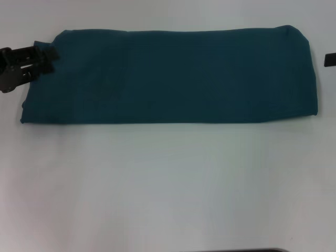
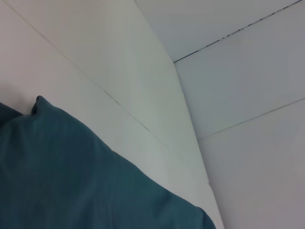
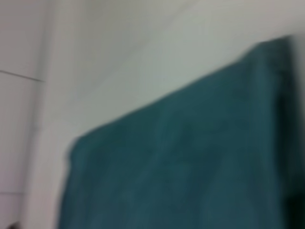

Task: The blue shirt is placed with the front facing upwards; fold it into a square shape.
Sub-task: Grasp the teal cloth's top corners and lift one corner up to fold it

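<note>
Teal shirt (image 1: pixel 168 76): long folded band on white surface (image 1: pixel 168 184), awaiting end-to-end fold.
Left pincer (image 1: pixel 44 55): at far-left corner; grip unclear.
Right pincer (image 1: pixel 329 59): barely visible beside right end; state unclear.

light: even, soft, diffuse | shadows: faint one along near edge of blue shirt (image 1: pixel 168 76) on white table (image 1: pixel 168 184) | glare: mild wash on tabletop | blur: right wrist view heavily smeared; left wrist view sharper; head view slightly soft
</note>
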Motion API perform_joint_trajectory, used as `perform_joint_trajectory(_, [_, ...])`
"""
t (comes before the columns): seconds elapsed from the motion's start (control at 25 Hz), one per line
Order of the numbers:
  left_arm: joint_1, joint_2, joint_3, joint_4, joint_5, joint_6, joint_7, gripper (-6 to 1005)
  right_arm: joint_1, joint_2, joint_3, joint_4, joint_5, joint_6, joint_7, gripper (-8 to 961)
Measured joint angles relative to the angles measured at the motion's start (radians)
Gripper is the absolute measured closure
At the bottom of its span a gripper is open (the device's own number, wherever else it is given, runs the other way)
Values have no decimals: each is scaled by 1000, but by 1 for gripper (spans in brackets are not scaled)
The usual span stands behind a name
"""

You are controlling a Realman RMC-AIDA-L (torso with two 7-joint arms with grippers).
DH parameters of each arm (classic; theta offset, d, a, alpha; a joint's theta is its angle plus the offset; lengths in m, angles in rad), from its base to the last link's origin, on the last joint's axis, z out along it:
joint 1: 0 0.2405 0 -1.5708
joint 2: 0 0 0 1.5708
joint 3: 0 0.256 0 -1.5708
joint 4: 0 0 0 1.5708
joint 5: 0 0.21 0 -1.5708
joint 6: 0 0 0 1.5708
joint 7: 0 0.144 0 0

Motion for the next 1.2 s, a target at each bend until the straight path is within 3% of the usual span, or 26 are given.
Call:
perform_joint_trajectory(0.12, [0,-2,0,3,1,-3,8,519,53,-3,0,-2,-67,-23,33,29])
perform_joint_trajectory(0.36, [17,-4,-1,-1,2,4,10,518,103,26,0,-17,-94,-121,34,29])
perform_joint_trajectory(0.76, [11,-4,-3,-2,2,7,9,518,121,75,-4,-103,-104,-267,17,28])
perform_joint_trajectory(1.2, [7,-6,-6,-1,2,-1,5,518,139,96,-45,-126,-118,-379,16,28])
